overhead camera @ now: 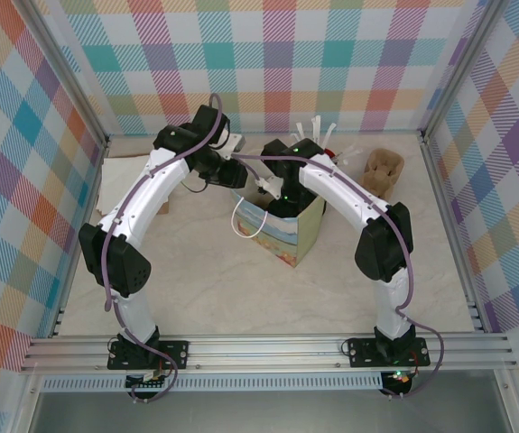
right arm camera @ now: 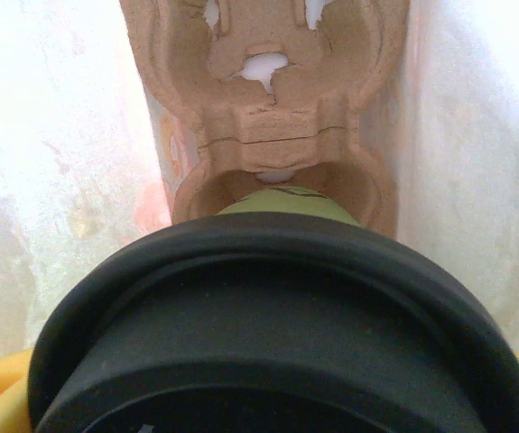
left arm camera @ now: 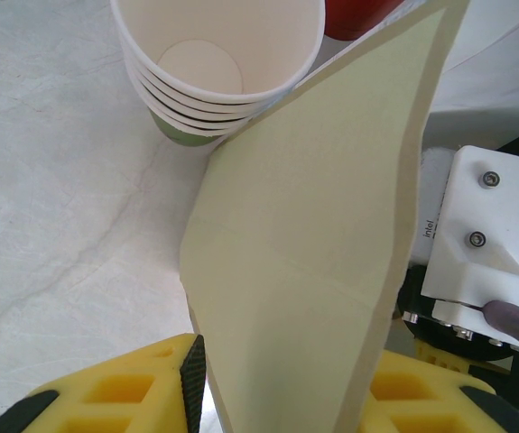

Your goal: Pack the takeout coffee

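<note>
Right gripper grips the takeout coffee; yellow finger edges show at both lower corners of the right wrist view, against the black lid.
- Coffee hangs inside the gift bag. A sliver of green cup wall shows under the lid, directly over a round well of a brown pulp cup carrier lying in the bag. Contact between cup and carrier cannot be told.
- Top view: right gripper is sunk in the bag mouth, so the cup is hidden there. The bag stands mid-table, its white cord handle falling to the left.
- Left gripper is clamped on the bag's pale green side panel, one yellow finger on each face. From above it sits at the bag's far left rim.

Writing: "intel" on the white camera housing in the left wrist view. Nothing else is readable.

Counts:
- Lidded coffee: one.
- Pulp carriers: two, the second carrier on the table to the right of the bag.
- Stack of lidless cups just beyond the panel: at least four nested rims.
</note>
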Controlling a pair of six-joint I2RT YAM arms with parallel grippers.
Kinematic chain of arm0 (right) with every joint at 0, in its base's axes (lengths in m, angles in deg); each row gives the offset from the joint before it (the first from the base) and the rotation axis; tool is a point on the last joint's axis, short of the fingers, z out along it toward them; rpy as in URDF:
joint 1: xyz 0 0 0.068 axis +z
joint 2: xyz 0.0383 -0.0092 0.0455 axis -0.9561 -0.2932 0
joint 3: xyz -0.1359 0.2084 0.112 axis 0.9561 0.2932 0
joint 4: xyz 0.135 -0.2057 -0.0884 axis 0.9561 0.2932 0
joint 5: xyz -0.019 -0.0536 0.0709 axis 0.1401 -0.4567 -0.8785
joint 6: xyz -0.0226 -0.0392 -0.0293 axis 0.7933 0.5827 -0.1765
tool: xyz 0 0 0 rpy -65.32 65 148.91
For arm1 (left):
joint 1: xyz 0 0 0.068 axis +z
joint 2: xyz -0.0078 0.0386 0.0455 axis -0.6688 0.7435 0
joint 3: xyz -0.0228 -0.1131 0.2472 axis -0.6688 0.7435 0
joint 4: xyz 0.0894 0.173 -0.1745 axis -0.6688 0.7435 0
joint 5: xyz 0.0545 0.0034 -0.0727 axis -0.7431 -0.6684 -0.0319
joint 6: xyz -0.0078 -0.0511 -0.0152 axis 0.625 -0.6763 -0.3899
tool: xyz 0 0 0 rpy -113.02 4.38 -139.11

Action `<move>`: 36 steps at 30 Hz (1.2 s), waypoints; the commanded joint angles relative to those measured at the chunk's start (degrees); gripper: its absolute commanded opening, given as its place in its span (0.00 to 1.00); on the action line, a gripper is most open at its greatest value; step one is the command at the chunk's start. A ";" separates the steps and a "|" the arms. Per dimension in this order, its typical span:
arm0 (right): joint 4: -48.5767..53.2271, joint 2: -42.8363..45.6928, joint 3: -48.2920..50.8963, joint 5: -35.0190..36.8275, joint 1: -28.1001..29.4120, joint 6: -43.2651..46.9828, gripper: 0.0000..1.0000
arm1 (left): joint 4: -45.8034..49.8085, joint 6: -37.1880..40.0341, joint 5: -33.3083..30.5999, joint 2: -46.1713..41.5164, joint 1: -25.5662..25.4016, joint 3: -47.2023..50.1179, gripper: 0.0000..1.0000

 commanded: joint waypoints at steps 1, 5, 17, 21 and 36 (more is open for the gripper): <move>-0.14 -0.67 0.53 0.05 -0.47 0.94 0.83 | 0.29 -0.88 -0.39 -1.17 0.77 -0.07 0.37; -1.34 -0.10 0.75 -0.97 -0.40 0.95 0.83 | 0.22 -0.88 -0.53 -1.08 0.74 -0.01 0.37; -4.29 1.06 1.95 -1.10 -0.46 1.80 0.83 | 0.32 -0.96 -1.53 -0.55 0.82 -0.37 0.37; -4.58 1.08 2.21 -0.66 -0.45 2.11 0.83 | 0.33 -0.96 -1.53 -0.38 0.82 -0.50 0.37; -5.26 1.21 3.30 -0.42 -0.56 2.51 0.83 | 0.73 -0.94 -1.76 0.17 0.94 -1.08 0.37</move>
